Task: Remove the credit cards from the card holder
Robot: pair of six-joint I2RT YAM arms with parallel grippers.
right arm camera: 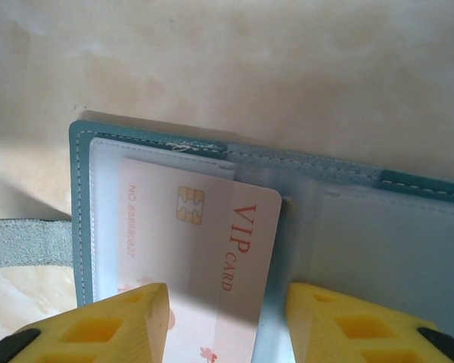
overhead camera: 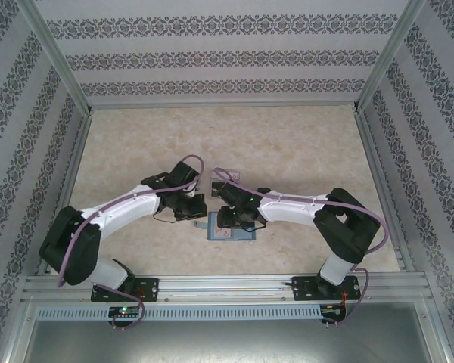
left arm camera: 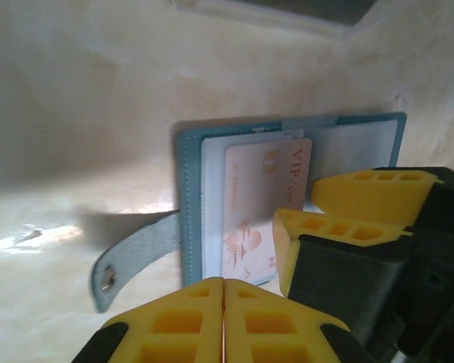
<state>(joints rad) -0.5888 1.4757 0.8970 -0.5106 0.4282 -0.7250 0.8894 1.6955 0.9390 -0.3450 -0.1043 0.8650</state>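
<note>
The teal-blue card holder (right arm camera: 82, 197) lies open on the table, its closing tab (left arm camera: 129, 253) stretched out to the left. A pale pink card (right arm camera: 204, 242) marked "VIP card", with a chip, sticks partly out of the left half's clear pocket. My right gripper (right arm camera: 225, 321) is open and low over the holder. One yellow finger is over the card and the other is just past its right edge. My left gripper (left arm camera: 224, 299) is shut with nothing in it, just off the holder's far left corner. In the top view only the right gripper is over the holder (overhead camera: 228, 233).
A clear plastic tray edge (left arm camera: 272, 13) lies just beyond the holder. The right gripper's fingers (left arm camera: 329, 227) crowd close beside my left gripper. Patterned walls enclose the marbled table (overhead camera: 287, 151) on three sides, with open surface behind and to both sides.
</note>
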